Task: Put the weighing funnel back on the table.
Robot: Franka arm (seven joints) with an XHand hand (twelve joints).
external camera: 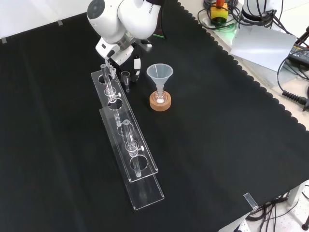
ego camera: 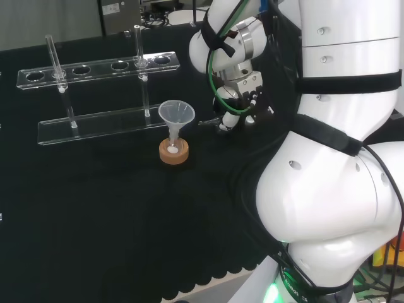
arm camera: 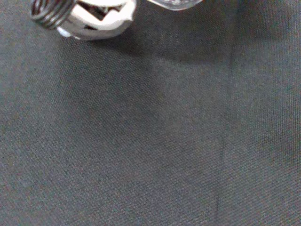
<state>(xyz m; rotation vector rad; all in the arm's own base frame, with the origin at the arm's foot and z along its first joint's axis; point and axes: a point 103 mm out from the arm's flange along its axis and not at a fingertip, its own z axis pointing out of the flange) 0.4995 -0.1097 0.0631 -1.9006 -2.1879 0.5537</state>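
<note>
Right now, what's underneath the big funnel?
The funnel has its stem in a small flask on a cork ring. The cloth beneath the ring is covered.

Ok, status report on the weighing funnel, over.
Hand low over the cloth, grip unclear. Weighing funnel, likely that clear piece at the hand. Funnel and rack close by, cloth beneath bare.

The black cloth (external camera: pixel 217 121) on the bench bears a clear tube rack (external camera: pixel 147 191) and a cork ring (external camera: pixel 160 107).

weighing funnel (external camera: pixel 126 77) | small, clear, short stem | low at cloth, beside robot hand (external camera: pixel 136 65)
</note>
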